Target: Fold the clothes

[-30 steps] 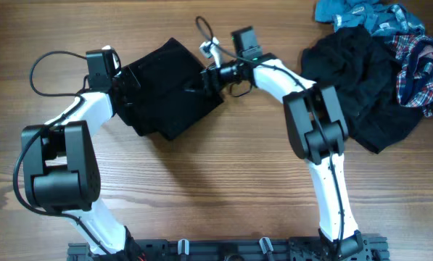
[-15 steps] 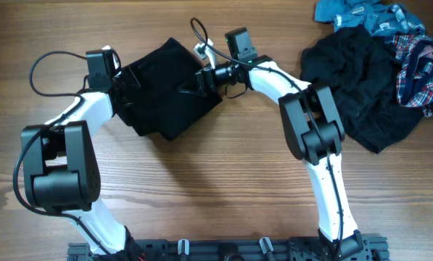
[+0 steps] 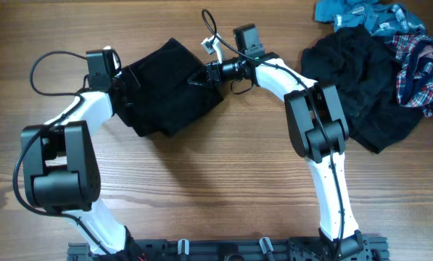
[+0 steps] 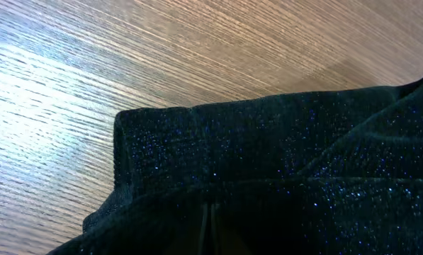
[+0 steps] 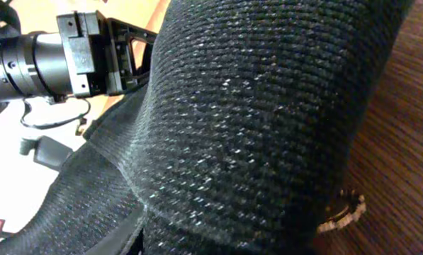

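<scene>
Black garment (image 3: 165, 94) lies partly folded on the desk (image 3: 201, 174) between the grippers; the right gripper (image 3: 197, 77) is still closing on its raised edge, while the left gripper (image 3: 129, 81) is masked by cloth, so we cannot tell its opening. We judge a fold under way: next, carry the left edge toward the right gripper. We count one garment here and three more in a pile (image 3: 376, 72) well beyond the right gripper.
</scene>
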